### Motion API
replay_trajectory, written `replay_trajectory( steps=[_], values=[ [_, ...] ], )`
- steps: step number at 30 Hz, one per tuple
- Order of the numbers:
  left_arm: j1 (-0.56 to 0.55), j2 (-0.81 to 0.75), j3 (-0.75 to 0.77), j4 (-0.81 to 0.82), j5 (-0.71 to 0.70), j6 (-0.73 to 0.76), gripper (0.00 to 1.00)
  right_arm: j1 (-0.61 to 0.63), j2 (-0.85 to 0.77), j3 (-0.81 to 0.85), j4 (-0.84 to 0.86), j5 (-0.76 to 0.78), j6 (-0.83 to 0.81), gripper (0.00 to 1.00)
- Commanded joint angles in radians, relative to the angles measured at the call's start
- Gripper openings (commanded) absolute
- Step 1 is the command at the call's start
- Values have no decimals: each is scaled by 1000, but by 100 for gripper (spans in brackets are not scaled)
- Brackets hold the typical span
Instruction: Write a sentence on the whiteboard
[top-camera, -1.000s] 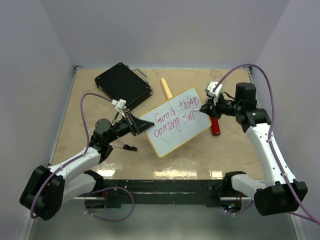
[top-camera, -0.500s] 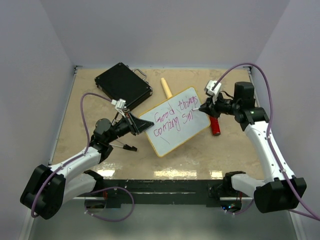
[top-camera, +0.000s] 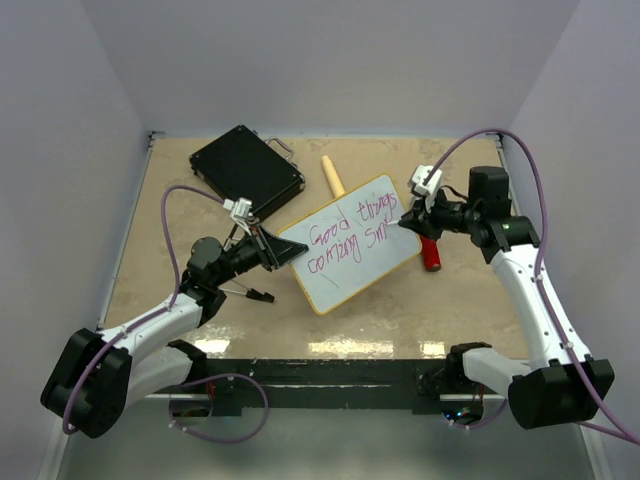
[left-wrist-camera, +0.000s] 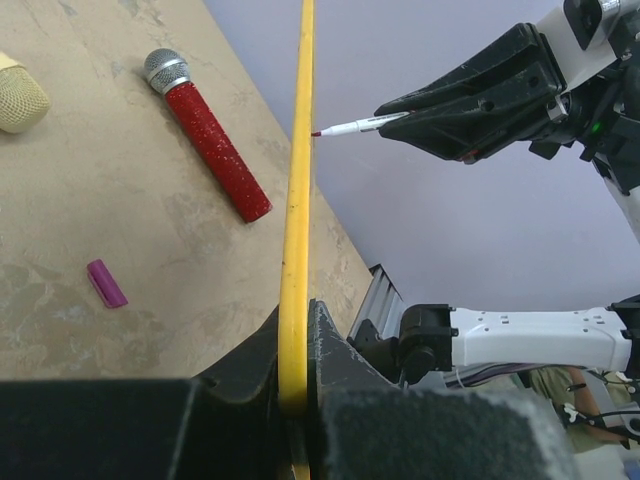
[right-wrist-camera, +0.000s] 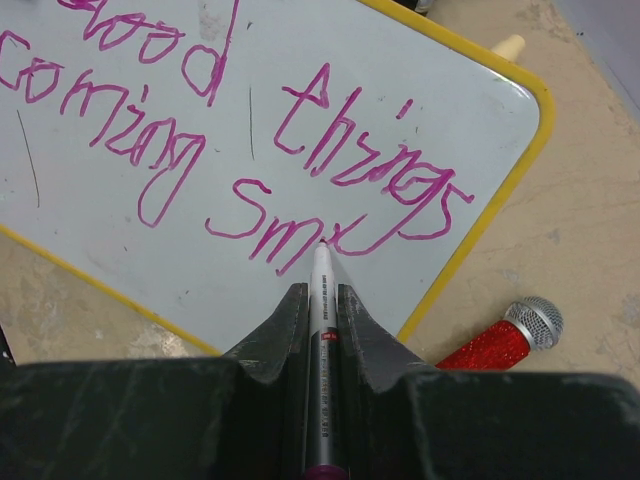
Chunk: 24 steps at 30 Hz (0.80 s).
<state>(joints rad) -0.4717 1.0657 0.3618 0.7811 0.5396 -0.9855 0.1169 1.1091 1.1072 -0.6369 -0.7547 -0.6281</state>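
The whiteboard (top-camera: 352, 265), white with a thin yellow frame, is held tilted at mid-table. My left gripper (top-camera: 281, 250) is shut on its left edge; the left wrist view shows the yellow frame (left-wrist-camera: 297, 200) edge-on between the jaws. The sentence (top-camera: 347, 236) is magenta and reads "Good things coming" plus an unfinished word, clear in the right wrist view (right-wrist-camera: 250, 160). My right gripper (top-camera: 406, 221) is shut on a magenta marker (right-wrist-camera: 322, 330) whose tip touches the board at the end of the second line. The marker (left-wrist-camera: 355, 126) also shows in the left wrist view.
A black rectangular case (top-camera: 246, 169) lies at the back left. A cream microphone (top-camera: 332, 176) pokes out behind the board. A red glitter microphone (top-camera: 430, 254) lies right of the board, under my right gripper. A magenta marker cap (left-wrist-camera: 106, 283) lies on the table.
The marker tip has made a small stroke at the end of the second line. The left arm and the board have not moved.
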Motion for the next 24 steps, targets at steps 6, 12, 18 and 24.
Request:
replay_trajectory(
  steps=[6,12,18,24],
  values=[
    [2,-19,22,164,11,-24,0,-2,21,10,14,24,1,0],
    [2,-21,20,162,14,-24,0,-2,11,3,19,23,-4,0],
    [4,-18,20,165,14,-22,0,0,40,10,-115,-15,-111,0],
    [4,-9,22,178,20,-27,0,1,35,10,-87,23,-73,0]
  ],
)
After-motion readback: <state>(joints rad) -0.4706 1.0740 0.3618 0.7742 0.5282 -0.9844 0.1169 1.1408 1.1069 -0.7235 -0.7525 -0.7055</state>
